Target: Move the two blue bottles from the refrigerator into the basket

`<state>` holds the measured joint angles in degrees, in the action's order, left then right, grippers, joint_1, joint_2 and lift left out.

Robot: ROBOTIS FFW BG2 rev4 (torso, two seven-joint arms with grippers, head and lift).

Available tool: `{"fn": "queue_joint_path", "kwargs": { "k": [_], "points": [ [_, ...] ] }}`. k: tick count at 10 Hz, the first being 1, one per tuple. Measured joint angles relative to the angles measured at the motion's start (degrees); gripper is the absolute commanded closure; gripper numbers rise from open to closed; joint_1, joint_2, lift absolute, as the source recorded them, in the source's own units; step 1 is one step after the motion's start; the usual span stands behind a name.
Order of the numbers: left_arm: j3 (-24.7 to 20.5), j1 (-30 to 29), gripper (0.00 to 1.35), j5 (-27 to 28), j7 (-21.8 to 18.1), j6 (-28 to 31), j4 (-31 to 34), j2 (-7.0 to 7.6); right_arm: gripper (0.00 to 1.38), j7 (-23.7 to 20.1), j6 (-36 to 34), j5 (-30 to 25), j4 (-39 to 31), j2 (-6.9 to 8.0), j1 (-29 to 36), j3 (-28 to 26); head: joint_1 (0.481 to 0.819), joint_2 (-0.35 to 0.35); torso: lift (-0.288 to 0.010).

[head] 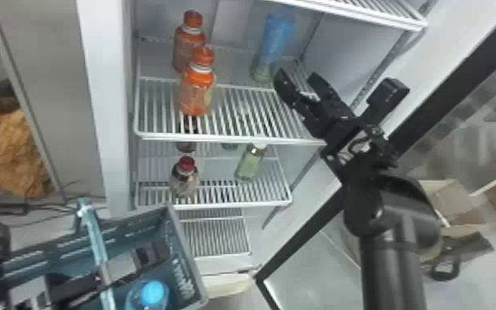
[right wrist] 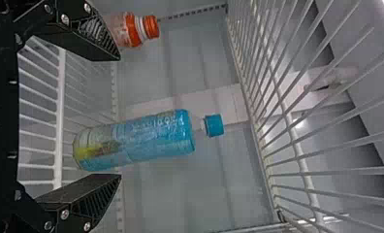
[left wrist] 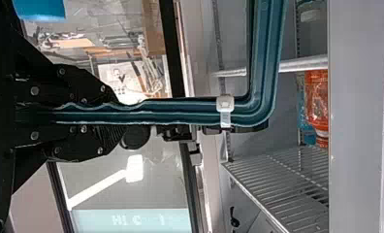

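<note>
In the head view, my left gripper [head: 136,261] is at the basket [head: 185,264], lower left. The left wrist view has this gripper [left wrist: 115,114] shut on the basket's teal handle [left wrist: 180,111]. One blue bottle [head: 152,293] is inside the basket, its cap facing up. The other blue bottle [head: 276,39] stands at the back right of the refrigerator's upper shelf. Just in front of it, my right gripper [head: 298,78] is open. In the right wrist view, that gripper [right wrist: 120,117] has its fingers still short of the blue bottle [right wrist: 151,138], not closed on it.
Two orange bottles [head: 197,92] stand left on the same shelf [head: 243,111]. Another wire shelf [head: 366,10] hangs above. Lower down are a red-capped bottle [head: 185,177] and a green one [head: 251,163]. The opened door's black frame [head: 408,140] runs behind the arm.
</note>
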<state>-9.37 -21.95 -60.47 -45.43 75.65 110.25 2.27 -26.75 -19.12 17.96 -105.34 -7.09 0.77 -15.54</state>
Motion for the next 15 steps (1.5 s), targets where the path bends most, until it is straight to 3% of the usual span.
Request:
{"fn": "queue_joint_path", "kwargs": {
  "k": [15],
  "points": [
    [0.8, 1.0, 1.20, -0.2, 0.2, 0.0, -0.9, 0.31, 0.20, 6.5, 1.8, -3.7, 25.5, -2.05, -21.1, 8.2, 0.695, -0.302, -0.010]
  ]
}}
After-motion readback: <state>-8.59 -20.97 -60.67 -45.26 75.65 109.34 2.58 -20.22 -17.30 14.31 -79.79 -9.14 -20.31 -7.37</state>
